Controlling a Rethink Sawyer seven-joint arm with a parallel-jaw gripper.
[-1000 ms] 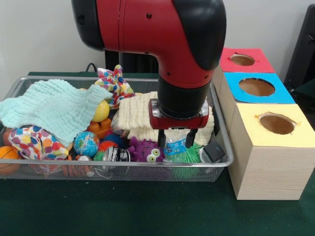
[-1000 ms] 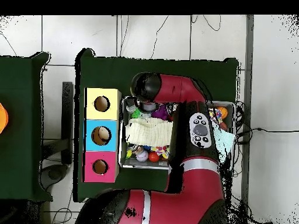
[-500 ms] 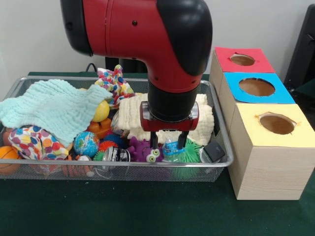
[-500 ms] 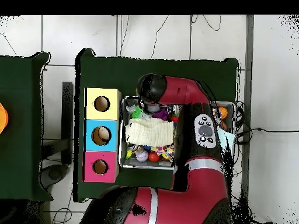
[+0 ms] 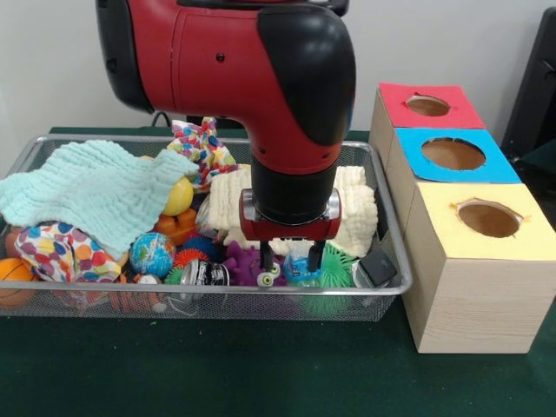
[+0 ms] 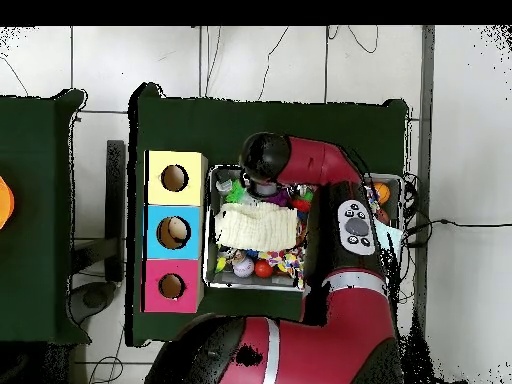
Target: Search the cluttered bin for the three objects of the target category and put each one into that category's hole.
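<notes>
front view: gripper [image 5: 290, 258] low in the wire bin [image 5: 393, 285], jaws apart, one finger at the purple toy [image 5: 246, 261], the other by the blue bottle [image 5: 300, 268], perhaps touching it. cream cloth [image 5: 358, 219] just behind. yellow box [image 5: 476, 261], blue box [image 5: 452, 155], red box [image 5: 428, 106] beside the bin. overhead view: arm [image 6: 330, 210] covering much of the bin; gripper hidden.

Wire bin [image 5: 393, 287] sits on the table [image 5: 261, 373], three boxes [image 5: 473, 261] in a row touching its right side. Inside: one cloth [image 5: 87, 191] at left, another [image 5: 360, 217] at right, toys [image 5: 156, 252] along the near edge. Gripper [image 5: 290, 261] hangs among the near toys.
</notes>
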